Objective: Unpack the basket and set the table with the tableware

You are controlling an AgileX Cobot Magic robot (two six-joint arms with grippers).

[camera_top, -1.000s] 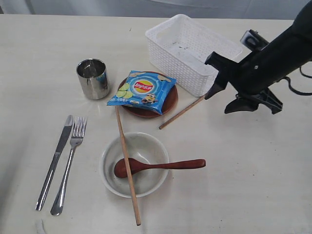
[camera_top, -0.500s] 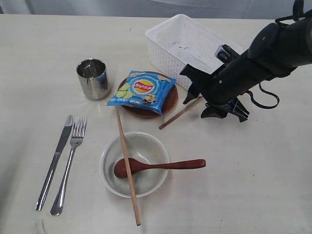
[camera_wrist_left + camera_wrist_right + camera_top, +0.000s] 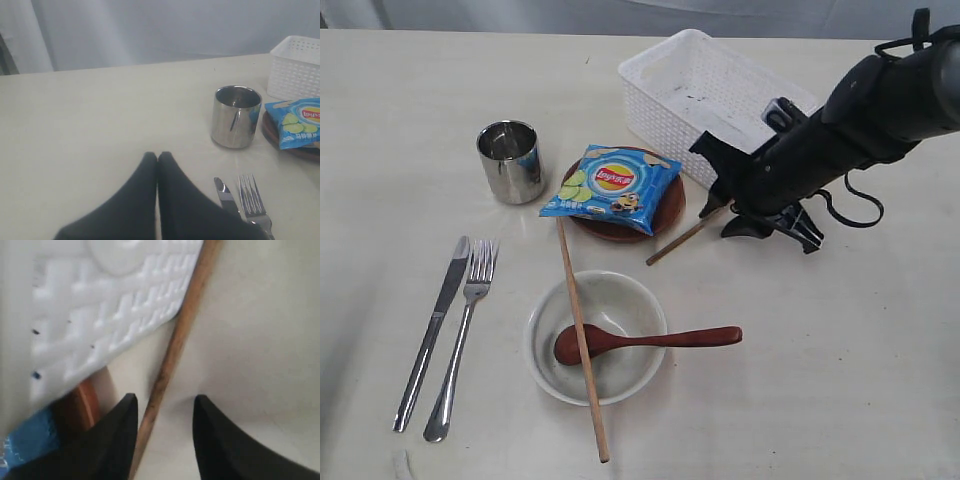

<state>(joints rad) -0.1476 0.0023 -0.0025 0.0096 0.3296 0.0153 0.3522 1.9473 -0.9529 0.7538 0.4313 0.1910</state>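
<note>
One slim wooden chopstick point(image 3: 188, 320) inside spread right end effector point(image 3: 164, 401), lattice plastic basket point(image 3: 110, 315) beside, left end effector point(image 3: 158, 157) pressed together

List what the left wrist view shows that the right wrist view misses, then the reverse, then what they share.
Only the left wrist view: the steel cup, the knife and the fork, with the left claw shut. Only the right wrist view: a wooden chopstick, with the right claw open astride it. Both: the white basket, the blue chip bag, the brown plate at its edge, and the table.
</note>
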